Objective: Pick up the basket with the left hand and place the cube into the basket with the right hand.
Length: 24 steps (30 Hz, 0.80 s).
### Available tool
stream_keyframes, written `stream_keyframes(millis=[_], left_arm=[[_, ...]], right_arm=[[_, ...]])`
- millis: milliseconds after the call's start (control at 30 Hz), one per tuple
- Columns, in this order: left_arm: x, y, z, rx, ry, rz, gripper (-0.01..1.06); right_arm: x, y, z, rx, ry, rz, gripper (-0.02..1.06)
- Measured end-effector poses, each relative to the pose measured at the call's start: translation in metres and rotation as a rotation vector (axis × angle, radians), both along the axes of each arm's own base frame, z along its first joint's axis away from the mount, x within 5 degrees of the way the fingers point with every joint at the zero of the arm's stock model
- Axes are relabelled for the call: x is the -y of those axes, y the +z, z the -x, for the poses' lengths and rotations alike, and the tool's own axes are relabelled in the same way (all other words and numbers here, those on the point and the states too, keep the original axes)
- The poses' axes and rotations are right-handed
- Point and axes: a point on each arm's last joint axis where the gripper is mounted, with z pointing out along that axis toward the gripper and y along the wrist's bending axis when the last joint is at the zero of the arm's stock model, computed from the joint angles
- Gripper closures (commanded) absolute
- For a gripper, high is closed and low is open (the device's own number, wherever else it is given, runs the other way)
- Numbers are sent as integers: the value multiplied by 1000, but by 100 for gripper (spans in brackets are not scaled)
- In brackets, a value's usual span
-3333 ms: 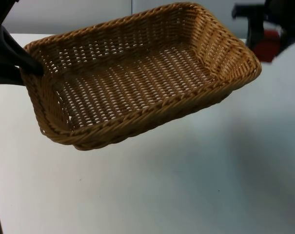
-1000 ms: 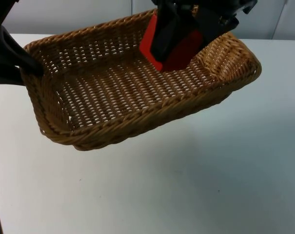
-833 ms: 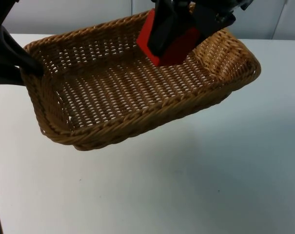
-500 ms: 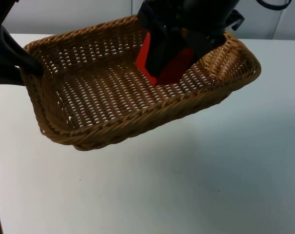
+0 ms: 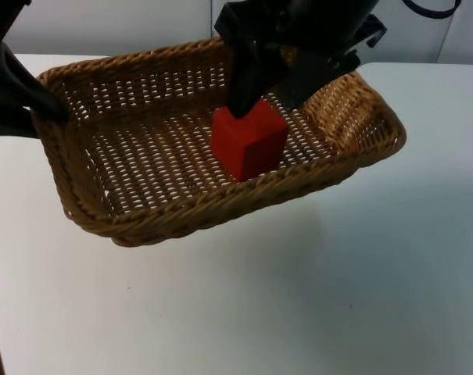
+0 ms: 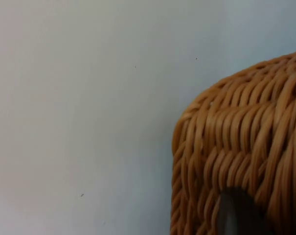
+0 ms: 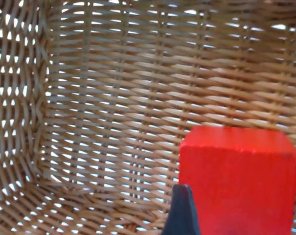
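I am watching the left tool (image 5: 55,109) clamping the left end of the wicker basket (image 5: 142,223), carrying it clear of the white surface (image 5: 314,297) with its shadow falling below. In the left wrist view the basket's woven corner (image 6: 236,147) is sitting against a dark fingertip. The red cube (image 5: 248,142) is lying on the basket floor, towards the right half and close to the near wall. The right tool (image 5: 269,92) is hanging just above the cube's far edge, its fingers partly open, one on each side of the cube's top and gripping nothing. In the right wrist view the cube (image 7: 238,178) is resting on the weave (image 7: 113,98) beside one black fingertip.
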Motion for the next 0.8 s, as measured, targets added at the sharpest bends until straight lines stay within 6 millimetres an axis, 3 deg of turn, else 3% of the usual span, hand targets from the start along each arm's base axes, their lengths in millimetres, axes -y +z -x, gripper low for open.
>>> stream_keyframes(millis=[167,367,500,533,700,800], left_arm=[[0,0,0,0,-1,-1,105],[0,0,0,0,-1,-1,105],[0,0,0,0,-1,-1,105],[0,0,0,0,-1,-1,105],[0,0,0,0,-1,-1,105],[0,0,0,0,-1,-1,105]], right_arm=[[1,5,-4,33,-6,19,42],[10,45,-21,114,-64,-4,43],[51,86,-45,181,-189,-10,43],[51,86,-45,181,-189,-10,43],[116,98,-66,148,-362,-16,43],[128,98,-69,135,-393,-28,43]])
